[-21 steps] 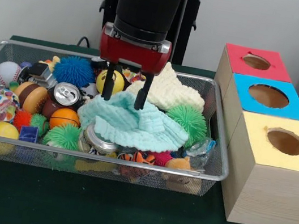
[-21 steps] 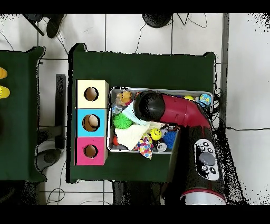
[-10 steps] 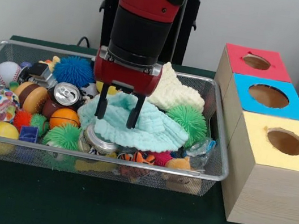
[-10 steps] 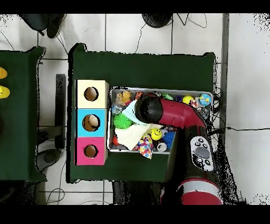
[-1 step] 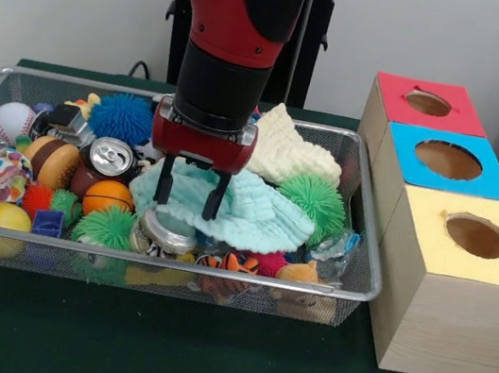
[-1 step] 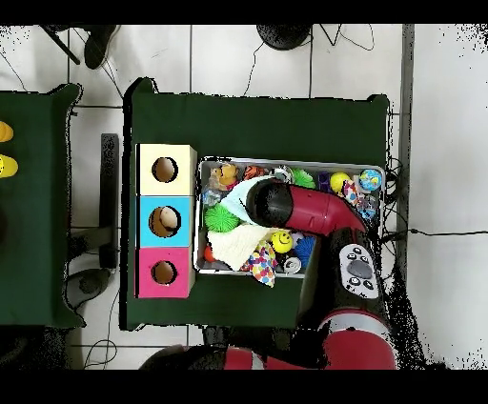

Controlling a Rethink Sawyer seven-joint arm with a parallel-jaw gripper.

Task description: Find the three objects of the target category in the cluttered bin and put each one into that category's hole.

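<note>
While my pincer [image 5: 188, 199] hangs open over the mint-green cloth [image 5: 244, 207] in the middle of the wire bin [image 5: 352, 261], its two fingers parted and pressing at the cloth's near fold with nothing gripped, the sorting looks to me barely begun. Which category I am after the scene does not tell, and the bin is crowded: a cream cloth [image 5: 295, 152] behind, spiky balls, a drink can [image 5: 112, 157], a baseball [image 5: 12, 120] and small toys packed round the cloths. Beside the bin stand the three boxes, red [image 5: 428, 103], blue [image 5: 447, 160] and yellow [image 5: 476, 236], each with a round hole; from overhead something pale may lie inside the blue one, though I cannot be sure. A dark green surface [image 5: 201, 360] carries everything, with a pale wall behind, tiled floor and trailing cables around.
</note>
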